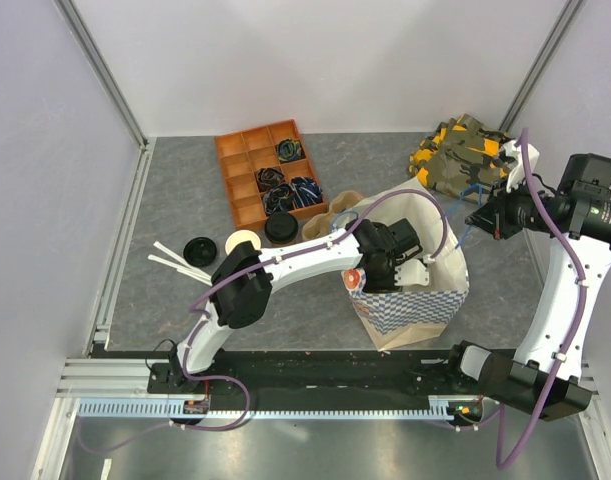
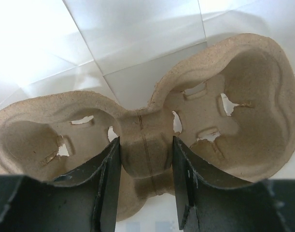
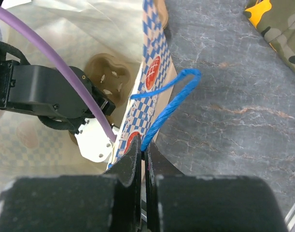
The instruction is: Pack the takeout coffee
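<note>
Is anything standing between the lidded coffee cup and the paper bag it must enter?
Yes. The left gripper sits inside the open paper bag, closed on a pulp cup carrier, and its forearm lies along the way from the takeout coffee to the bag.

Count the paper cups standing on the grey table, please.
2. A lidless tan paper cup stands near the flat black lid; the brown paper cup with a round black lid stands right of it, beside the orange compartment tray. The paper bag may hide more.
</note>
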